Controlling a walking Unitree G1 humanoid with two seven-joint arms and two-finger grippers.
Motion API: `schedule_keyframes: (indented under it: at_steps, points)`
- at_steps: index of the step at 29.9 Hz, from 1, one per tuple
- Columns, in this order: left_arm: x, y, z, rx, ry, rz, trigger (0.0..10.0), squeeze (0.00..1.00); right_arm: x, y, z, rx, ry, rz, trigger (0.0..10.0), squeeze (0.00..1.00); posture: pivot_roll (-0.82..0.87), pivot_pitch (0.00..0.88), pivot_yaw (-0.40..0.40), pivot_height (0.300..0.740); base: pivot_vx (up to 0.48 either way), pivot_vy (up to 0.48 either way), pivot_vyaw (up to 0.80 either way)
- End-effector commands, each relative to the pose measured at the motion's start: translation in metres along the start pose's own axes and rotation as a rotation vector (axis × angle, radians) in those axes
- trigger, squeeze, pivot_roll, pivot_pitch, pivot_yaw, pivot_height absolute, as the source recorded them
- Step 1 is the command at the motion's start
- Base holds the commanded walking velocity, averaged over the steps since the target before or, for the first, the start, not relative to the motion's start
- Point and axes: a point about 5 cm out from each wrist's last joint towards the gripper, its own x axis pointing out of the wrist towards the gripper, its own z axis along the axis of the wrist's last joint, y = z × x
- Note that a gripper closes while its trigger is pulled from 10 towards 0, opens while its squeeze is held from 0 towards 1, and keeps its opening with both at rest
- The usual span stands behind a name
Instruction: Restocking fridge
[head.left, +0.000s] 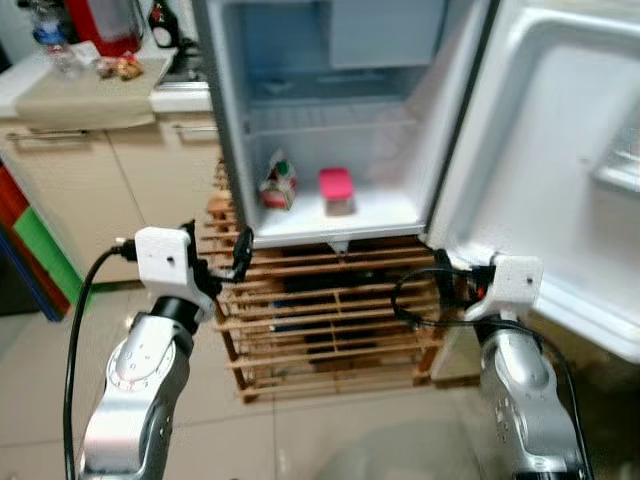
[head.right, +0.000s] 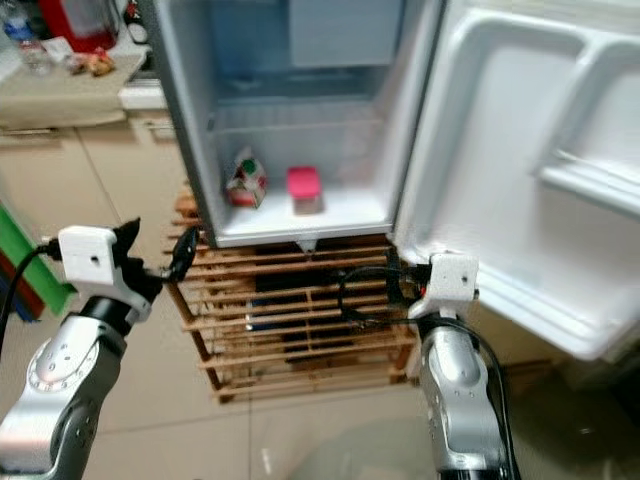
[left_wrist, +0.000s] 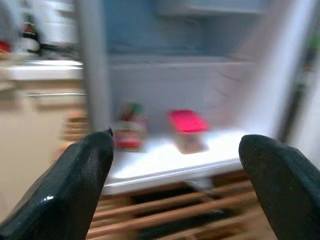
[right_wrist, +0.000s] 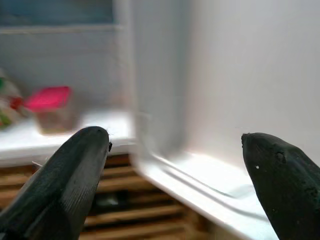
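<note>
The small fridge (head.left: 232, 150) stands open on a wooden slatted rack (head.left: 330, 320). On its bottom shelf sit a small red, green and white carton (head.left: 278, 181) and a clear container with a pink lid (head.left: 337, 190). The upper shelf looks bare. The fridge door (head.left: 560, 170) is swung wide to the right. My left gripper (head.left: 225, 260) is open and holds nothing, low in front of the fridge's left edge. My right gripper (head.left: 448, 275) is also open and holds nothing, near the door's hinge corner. The carton (left_wrist: 131, 131) and the pink-lidded container (left_wrist: 188, 125) appear blurred in the left wrist view.
A counter (head.left: 90, 85) at the back left carries a water bottle (head.left: 52, 35), a red appliance (head.left: 103, 22) and snacks. Beige cabinets (head.left: 110, 190) stand below it. A green and red object (head.left: 35, 250) sits at the far left. Tiled floor lies in front.
</note>
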Motion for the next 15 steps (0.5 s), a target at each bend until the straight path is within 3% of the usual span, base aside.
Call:
schedule_keyframes:
  at_steps: [1, 3, 11, 13, 15]
  points:
    - [0.004, -0.004, 0.002, 0.005, -0.015, -0.032, 10.0, 0.0, 0.003, 0.003, 0.0, -0.005, 0.016, 0.022, 10.0, 0.0, -0.06, 0.0, 0.058, 0.74, 0.0, -0.458, 0.0]
    - [0.005, -0.007, 0.001, -0.02, -0.016, -0.048, 10.0, 0.0, 0.003, 0.003, 0.0, -0.005, 0.019, 0.03, 10.0, 0.0, -0.06, 0.0, 0.055, 0.74, 0.0, -0.446, 0.0]
    - [0.008, -0.001, 0.003, 0.013, -0.033, 0.012, 10.0, 0.0, -0.003, 0.008, -0.013, -0.057, 0.094, 0.081, 10.0, 0.0, -0.06, 0.0, 0.036, 0.74, 0.0, 0.0, 0.0]
    - [0.012, -0.013, 0.002, 0.053, -0.038, -0.047, 10.0, 0.0, -0.01, 0.011, -0.015, -0.042, 0.106, 0.124, 10.0, 0.0, -0.07, 0.0, 0.036, 0.74, 0.0, 0.0, 0.0]
    - [0.013, -0.013, 0.003, 0.055, -0.042, -0.055, 10.0, 0.0, -0.01, 0.011, -0.014, -0.041, 0.103, 0.126, 10.0, 0.0, -0.08, 0.0, 0.039, 0.74, 0.0, 0.0, 0.0]
